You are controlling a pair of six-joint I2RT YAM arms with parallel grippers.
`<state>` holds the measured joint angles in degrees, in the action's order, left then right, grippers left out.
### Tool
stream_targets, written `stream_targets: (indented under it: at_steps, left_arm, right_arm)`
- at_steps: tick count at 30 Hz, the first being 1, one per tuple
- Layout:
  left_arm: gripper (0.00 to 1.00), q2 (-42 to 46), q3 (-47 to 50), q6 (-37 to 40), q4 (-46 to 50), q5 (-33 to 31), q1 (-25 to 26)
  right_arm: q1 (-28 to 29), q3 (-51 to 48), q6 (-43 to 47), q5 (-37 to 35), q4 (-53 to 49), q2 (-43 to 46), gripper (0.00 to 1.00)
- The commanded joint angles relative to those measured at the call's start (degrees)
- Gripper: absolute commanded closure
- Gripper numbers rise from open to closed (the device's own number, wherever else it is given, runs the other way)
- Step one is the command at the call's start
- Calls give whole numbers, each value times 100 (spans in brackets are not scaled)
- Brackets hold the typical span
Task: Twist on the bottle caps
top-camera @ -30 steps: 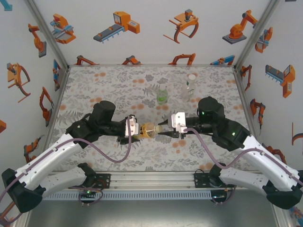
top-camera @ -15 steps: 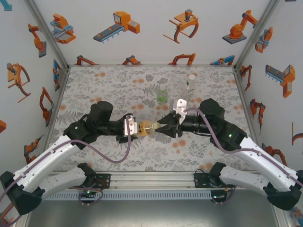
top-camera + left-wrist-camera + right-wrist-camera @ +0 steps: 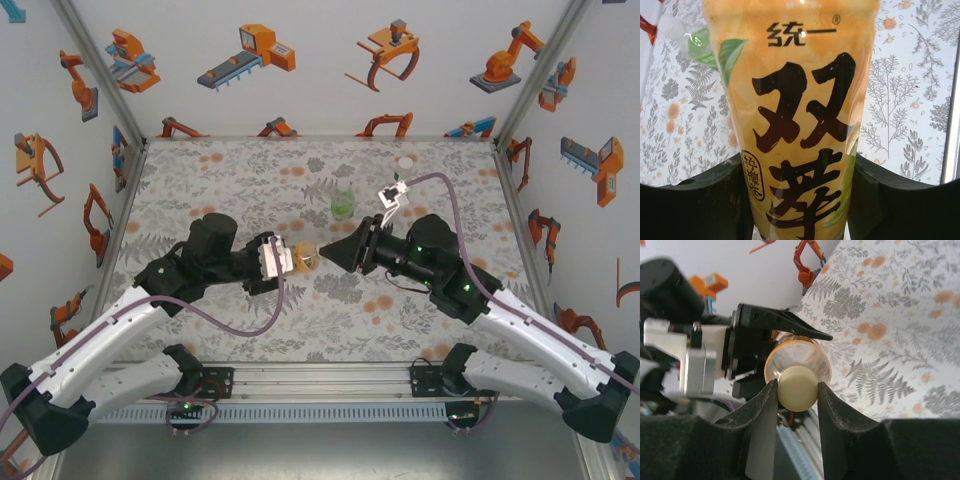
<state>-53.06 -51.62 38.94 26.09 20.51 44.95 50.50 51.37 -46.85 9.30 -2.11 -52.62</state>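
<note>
Standing over the floral surface, I see the amber bottle held off it on its side at the very middle, its mouth pointing towards 3 o'clock. The left gripper comes in from 9 o'clock, and its fingers are clamped on the labelled body from both sides. The right gripper meets it from 3 o'clock, its fingers pinched shut on the yellowish cap, which sits square against the bottle's mouth. What has changed over the last second is the right wrist. It has rolled a good way round, so the little camera block that sat level beside the fingers now stands up towards 12 o'clock, while the bottle has stayed gripped at the middle of the surface. To my eye that is a screwing turn going onto the cap. Whether the thread has caught I cannot tell from here. The green bottle stands upright just past the pair at 12 o'clock, and the clear bottle waits at about 1 o'clock, partly hidden behind the wrist.
</note>
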Motion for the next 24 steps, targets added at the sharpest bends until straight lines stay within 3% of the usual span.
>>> stream_targets:
  at_steps: [1, 7, 12, 20, 24]
  left_arm:
    - [100, 32, -26, 70, -446, 542, 129]
    - [100, 37, -24, 68, -443, 546, 128]
    - [100, 17, -20, 61, -447, 541, 128]
    - [100, 32, -24, 92, -428, 701, 129]
    - [100, 14, -37, 107, -390, 848, 129]
  right_arm:
    - [14, 183, -1519, -686, -210, -186, 100]
    - [26, 286, -1735, -824, -504, -231, 83]
    - [22, 346, -1206, -530, -82, -238, 64]
    - [20, 580, 374, -185, -150, 16, 38]
    - [19, 612, 1657, 48, -281, 248, 35]
